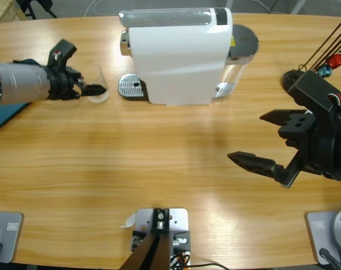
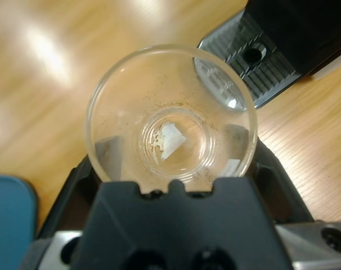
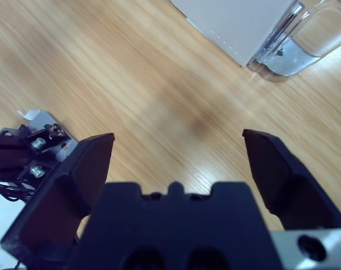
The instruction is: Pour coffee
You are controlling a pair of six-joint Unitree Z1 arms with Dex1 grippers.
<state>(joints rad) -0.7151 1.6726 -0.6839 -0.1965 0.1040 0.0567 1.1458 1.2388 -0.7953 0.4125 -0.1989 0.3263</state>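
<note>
Left pincer (image 1: 94, 89): you are seeing it coming in from the left edge in the high view, jaws closed onto a clear glass cup (image 1: 99, 84) and holding it by the wall near the rim.
Glass cup: in the left wrist view the glass cup (image 2: 170, 115) is sitting directly ahead of the pincer body, its open mouth facing the camera; the jaws are showing dark through the glass on both sides. A few specks are clinging to its inside, and a pale patch is showing through its base.
Coffee machine (image 1: 179, 53): the white machine is standing just beyond the held cup, on the far side of the left pincer's tips.
Drip tray (image 1: 132, 86): the ribbed metal tray at the machine's foot is lying just past the cup; in the left wrist view the drip tray (image 2: 249, 64) is appearing beyond the cup's rim, up and to the right.
Blue pad (image 1: 4, 115): it is lying behind the left pincer, partly under the arm.
Right pincer (image 1: 269, 140): you are looking at jaws spread wide, gripping nothing, hanging over bare wood well apart from the cup.
Ahead of the right pincer: in the right wrist view the machine's white corner (image 3: 238, 25) and its clear water tank (image 3: 305, 36) are lying beyond the jaws, well apart from them.
Table (image 1: 170, 185): long wooden top, carrying everything.
</note>
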